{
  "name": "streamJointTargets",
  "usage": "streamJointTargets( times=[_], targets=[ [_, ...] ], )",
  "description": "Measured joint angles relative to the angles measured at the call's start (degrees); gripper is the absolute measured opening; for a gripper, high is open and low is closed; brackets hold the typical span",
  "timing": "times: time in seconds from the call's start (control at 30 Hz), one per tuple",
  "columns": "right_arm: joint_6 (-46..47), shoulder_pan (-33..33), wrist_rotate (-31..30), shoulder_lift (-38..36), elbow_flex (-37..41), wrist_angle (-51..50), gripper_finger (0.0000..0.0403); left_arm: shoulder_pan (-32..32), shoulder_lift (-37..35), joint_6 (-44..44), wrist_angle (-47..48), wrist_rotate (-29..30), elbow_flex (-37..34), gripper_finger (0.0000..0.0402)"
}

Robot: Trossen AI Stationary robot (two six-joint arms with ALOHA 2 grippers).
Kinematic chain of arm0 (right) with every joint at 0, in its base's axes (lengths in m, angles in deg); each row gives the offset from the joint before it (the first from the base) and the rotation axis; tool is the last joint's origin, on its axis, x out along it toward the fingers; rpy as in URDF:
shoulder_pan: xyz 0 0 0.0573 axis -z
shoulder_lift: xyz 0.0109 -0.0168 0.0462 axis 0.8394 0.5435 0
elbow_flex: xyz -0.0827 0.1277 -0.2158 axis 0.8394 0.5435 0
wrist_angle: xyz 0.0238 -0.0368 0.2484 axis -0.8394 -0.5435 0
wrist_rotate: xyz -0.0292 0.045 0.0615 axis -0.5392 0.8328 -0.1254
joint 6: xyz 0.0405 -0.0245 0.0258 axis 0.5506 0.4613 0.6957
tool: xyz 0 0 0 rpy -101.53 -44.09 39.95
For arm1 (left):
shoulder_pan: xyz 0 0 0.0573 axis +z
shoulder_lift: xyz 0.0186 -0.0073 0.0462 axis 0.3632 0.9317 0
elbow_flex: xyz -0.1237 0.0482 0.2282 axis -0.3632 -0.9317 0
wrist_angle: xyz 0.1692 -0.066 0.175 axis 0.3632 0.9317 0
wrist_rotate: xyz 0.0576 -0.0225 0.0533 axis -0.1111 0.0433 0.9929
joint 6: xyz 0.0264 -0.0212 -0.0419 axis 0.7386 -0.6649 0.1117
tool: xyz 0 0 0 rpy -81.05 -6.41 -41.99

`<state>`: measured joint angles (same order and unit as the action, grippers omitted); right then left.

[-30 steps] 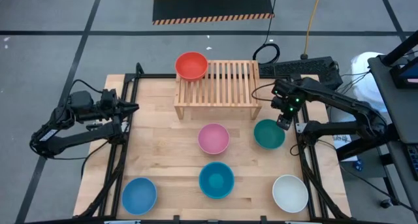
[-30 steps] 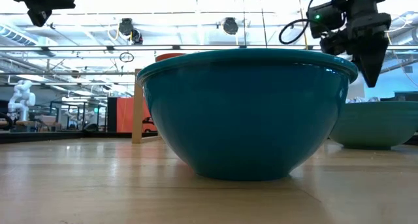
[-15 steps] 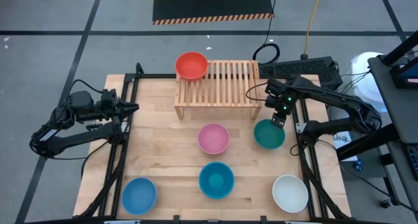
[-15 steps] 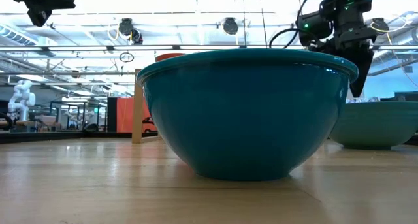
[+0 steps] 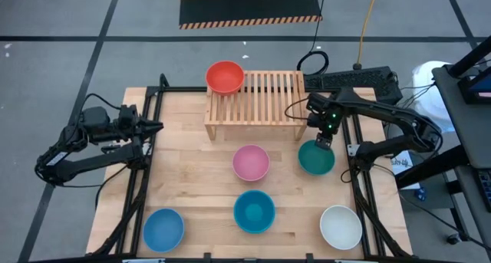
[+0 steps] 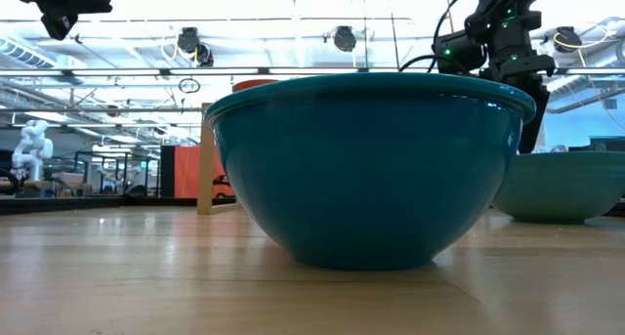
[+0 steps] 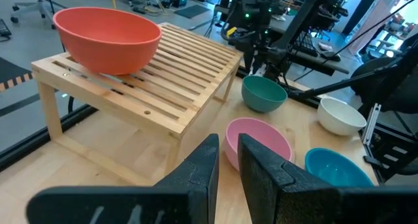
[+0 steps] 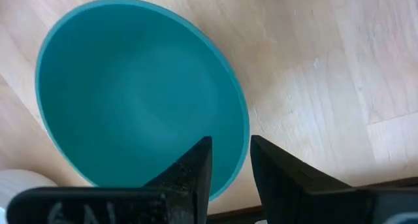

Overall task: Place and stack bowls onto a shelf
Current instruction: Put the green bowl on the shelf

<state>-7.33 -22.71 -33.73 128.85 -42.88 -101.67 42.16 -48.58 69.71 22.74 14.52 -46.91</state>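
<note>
The low light-wood slatted shelf (image 5: pixel 254 102) carries one round red plastic bowl (image 5: pixel 225 77) at its left end. In front of the shelf, all upright — pink bowl (image 5: pixel 251 162), dark green bowl (image 5: pixel 315 158), teal bowl (image 5: pixel 254 211), light blue bowl (image 5: pixel 163 228), white bowl (image 5: pixel 341 226).

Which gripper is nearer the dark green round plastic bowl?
Right. The right gripper hangs over the dark green round plastic bowl's rim; the left gripper waits far across the table.

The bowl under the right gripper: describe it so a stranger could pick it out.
Start at the slatted shelf; off its right end, on the table, sits a dark green bowl below the right gripper. It is the only green bowl; its nearest neighbour is the pink bowl.
</note>
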Motion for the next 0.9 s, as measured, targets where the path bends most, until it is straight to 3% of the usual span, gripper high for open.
streamJointTargets(
  times=[0.13,0.47,0.73,0.9],
  targets=[
    [-1.35,0.00,-2.97,0.21,0.00,-0.74,0.0098,0.00,0.00,-0.09,0.01,-0.02,0.00,0.0063],
    [-6.56,0.11,-2.46,-2.90,0.00,-3.66,0.0098,0.00,0.00,-0.93,0.00,-0.09,0.00,0.0063],
    [-12.28,-0.02,1.85,-5.26,1.05,-4.35,0.0098,0.00,0.00,-3.17,0.00,-0.13,0.00,0.0063],
    [-11.38,0.07,-2.68,-7.71,6.89,-4.05,0.0098,0.00,0.00,-4.40,-0.04,-0.11,0.00,0.0063]
  ],
)
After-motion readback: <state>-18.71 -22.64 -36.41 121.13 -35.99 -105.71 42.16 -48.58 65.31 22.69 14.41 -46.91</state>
